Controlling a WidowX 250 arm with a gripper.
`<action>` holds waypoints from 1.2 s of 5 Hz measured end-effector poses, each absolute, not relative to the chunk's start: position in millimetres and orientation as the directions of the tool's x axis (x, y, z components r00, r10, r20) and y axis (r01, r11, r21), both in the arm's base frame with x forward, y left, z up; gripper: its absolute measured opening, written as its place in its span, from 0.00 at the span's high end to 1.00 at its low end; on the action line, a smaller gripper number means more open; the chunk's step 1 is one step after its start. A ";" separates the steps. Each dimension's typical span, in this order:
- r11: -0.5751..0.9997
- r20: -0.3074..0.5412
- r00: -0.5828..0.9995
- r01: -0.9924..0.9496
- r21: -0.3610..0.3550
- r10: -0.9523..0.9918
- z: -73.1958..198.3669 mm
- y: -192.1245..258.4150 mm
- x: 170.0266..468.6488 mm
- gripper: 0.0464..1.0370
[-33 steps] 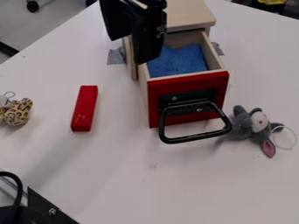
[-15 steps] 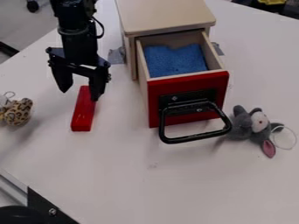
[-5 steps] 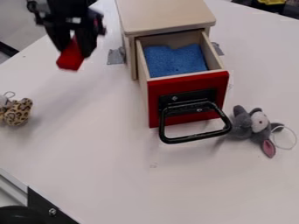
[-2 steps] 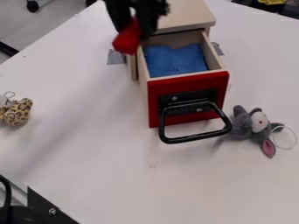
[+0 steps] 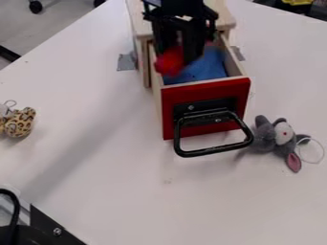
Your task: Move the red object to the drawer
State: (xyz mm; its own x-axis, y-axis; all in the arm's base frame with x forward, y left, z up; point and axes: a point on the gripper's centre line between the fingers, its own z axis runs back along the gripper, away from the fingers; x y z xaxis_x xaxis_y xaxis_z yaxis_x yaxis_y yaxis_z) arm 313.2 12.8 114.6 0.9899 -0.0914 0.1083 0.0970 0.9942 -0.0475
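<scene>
Red obj (image 5: 169, 63) in gripper (image 5: 179, 55), over open drawer (image 5: 211, 88).

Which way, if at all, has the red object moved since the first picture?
Yes. The red object has moved rightward and up the view, from the table left of the drawer to its opening, held by the gripper.

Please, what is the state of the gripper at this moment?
Gripper: closed on the red block, holding it over the open drawer.
</scene>
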 end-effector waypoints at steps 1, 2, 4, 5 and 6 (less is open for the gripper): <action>0.995 0.093 0.993 0.083 -0.057 -0.078 105.8 12.2 324.2 0.49; 0.995 0.093 0.993 0.075 -0.065 -0.068 102.3 12.5 335.6 0.49; 0.997 0.086 0.995 0.048 -0.057 -0.043 103.6 14.6 342.6 0.14; 0.997 0.077 0.996 0.041 -0.059 -0.037 109.5 15.5 335.4 0.04; 0.998 0.100 0.993 0.058 -0.017 -0.056 139.5 21.4 321.9 0.04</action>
